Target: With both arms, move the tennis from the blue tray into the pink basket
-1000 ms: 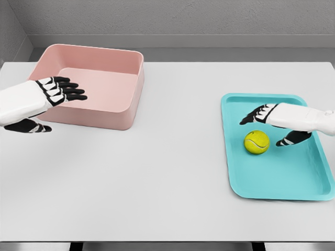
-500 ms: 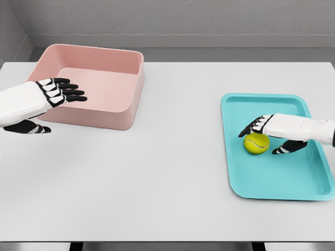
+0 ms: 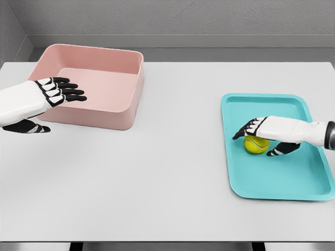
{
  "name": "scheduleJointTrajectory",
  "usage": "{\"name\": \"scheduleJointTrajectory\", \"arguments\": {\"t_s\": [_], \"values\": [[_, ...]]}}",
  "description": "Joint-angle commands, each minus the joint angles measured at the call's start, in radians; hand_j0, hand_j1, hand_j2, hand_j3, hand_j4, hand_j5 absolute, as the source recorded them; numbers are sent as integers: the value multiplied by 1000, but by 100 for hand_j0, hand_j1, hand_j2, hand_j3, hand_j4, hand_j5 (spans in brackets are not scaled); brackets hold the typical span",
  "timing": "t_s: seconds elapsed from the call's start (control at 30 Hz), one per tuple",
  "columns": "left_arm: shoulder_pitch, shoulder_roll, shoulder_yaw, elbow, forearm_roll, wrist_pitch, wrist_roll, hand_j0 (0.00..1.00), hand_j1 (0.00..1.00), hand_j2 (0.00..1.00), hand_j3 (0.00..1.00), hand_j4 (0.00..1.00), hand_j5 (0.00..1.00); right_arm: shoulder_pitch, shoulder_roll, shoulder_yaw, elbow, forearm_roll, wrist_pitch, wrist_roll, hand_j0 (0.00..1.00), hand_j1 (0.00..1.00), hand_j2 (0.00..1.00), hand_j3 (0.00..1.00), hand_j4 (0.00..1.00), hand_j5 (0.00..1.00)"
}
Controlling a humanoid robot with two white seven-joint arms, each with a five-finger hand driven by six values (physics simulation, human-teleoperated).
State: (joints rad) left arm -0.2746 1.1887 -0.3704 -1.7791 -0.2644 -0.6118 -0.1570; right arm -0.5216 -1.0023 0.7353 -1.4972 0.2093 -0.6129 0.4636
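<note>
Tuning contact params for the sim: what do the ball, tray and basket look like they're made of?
Tennis ball: yellow-green with a pale curved seam, matte, so likely felt over rubber; partly covered by the right hand.
Blue tray: smooth turquoise, rounded corners, raised lip, soft sheen; looks like moulded plastic.
Pink basket: solid uniform walls, rounded edges, matte; probably plastic too.
All are renders, so only apparent.

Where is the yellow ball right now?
In the head view, the tennis ball sits on the blue tray at the table's right side, tucked under the right robot hand, far from the pink basket.
</note>
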Motion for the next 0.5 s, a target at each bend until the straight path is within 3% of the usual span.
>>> {"name": "scheduleJointTrajectory", "arguments": {"t_s": [0.0,0.47], "values": [[0,5,1,0,8,1,1,100,100,100,100,100,100,0,7,-1,15,1,2,0,90,90,90,90,90,90],[0,6,1,0,11,1,2,100,100,100,100,100,100,3,37,-1,63,10,2,0,90,90,90,90,90,90]]}}
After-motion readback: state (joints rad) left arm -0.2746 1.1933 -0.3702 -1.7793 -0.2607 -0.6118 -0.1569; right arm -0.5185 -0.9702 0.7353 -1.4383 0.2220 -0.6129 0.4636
